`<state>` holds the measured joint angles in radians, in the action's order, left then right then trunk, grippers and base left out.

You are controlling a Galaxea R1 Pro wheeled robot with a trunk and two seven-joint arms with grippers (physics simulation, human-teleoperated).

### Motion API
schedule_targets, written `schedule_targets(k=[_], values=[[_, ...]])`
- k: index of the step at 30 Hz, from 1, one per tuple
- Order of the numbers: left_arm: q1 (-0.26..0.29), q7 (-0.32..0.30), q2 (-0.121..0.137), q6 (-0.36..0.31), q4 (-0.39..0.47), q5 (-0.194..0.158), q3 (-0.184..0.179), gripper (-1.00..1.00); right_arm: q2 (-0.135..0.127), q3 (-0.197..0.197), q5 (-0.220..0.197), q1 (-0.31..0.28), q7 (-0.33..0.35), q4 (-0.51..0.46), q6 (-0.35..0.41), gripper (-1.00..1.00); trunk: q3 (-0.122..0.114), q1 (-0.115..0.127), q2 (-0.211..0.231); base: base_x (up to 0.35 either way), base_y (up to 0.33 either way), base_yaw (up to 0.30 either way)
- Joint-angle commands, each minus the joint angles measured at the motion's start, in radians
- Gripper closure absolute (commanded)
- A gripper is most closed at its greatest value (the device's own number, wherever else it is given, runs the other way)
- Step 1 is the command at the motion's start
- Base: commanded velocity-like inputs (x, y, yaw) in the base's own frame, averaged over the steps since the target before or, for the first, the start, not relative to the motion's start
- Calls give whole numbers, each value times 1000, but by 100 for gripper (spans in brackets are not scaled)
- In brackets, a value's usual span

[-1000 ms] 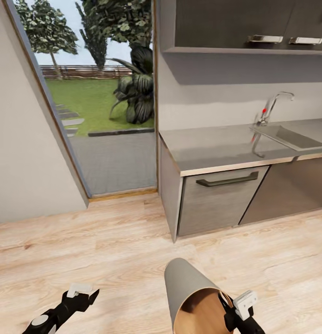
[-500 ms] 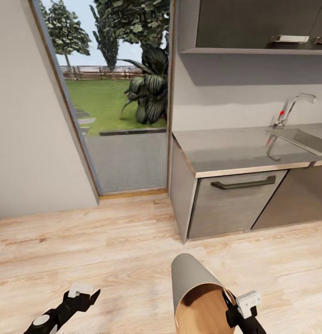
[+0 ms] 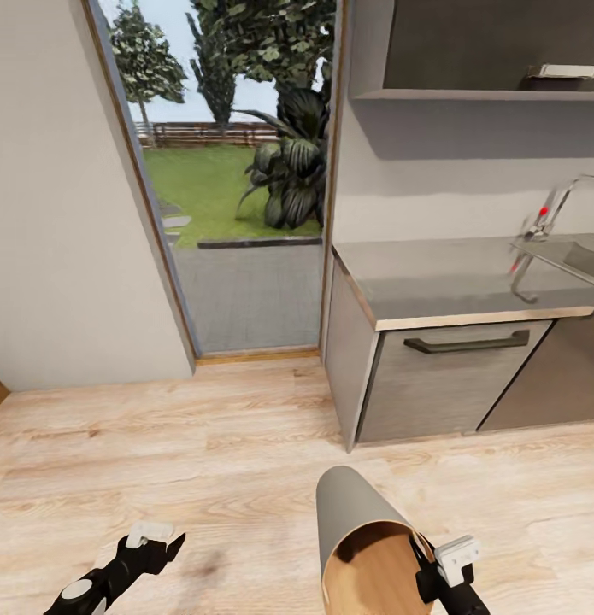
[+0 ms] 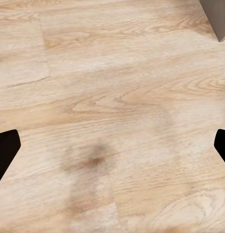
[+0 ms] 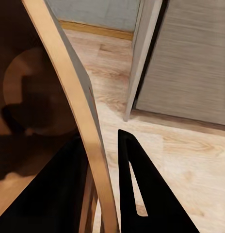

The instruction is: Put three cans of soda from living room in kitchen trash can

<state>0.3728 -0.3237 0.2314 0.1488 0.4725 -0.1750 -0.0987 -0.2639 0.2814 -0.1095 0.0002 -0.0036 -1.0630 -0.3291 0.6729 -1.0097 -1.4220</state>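
**A:** The tash can (image 3: 356,530) is off the floor, tipped with its brown mouth toward me, near and a little right of centre. My right gripper (image 3: 423,559) is pinched on its rim, one finger inside the wall and one outside, as the right wrist view shows (image 5: 100,194).

**B:** And the left gripper (image 3: 160,542)?

**A:** Spread wide and carrying nothing, low over the wood floor (image 3: 202,444) on the near left. Its fingertips (image 4: 6,150) sit at opposite edges of the wrist picture.

**B:** What worries you?

**A:** I judge that rim pinch to be thin. The bin is wide and hangs from one edge, so a sharp turn of the base could swing it and let it slip out. It could also clip the corner of the cabinet (image 3: 356,376) under the counter (image 3: 433,282), just beyond it on the right. I see no soda cans here, so I can't say whether any are inside.
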Motion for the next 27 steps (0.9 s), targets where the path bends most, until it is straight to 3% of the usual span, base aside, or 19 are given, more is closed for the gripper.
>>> schedule_targets(k=[1,9,27], values=[[0,0,0,0,0,0,0,-100,0,-1,-1,0,10,-2,0,100,0,0,0,-5,22,1],[0,3,-1,0,0,0,-1,-100,1,1,-1,0,10,0,0,100,1,0,0,-102,152,76],[0,4,-1,-1,2,0,-3,-100,2,2,-1,0,10,7,1,100,7,0,0,-225,214,221]])
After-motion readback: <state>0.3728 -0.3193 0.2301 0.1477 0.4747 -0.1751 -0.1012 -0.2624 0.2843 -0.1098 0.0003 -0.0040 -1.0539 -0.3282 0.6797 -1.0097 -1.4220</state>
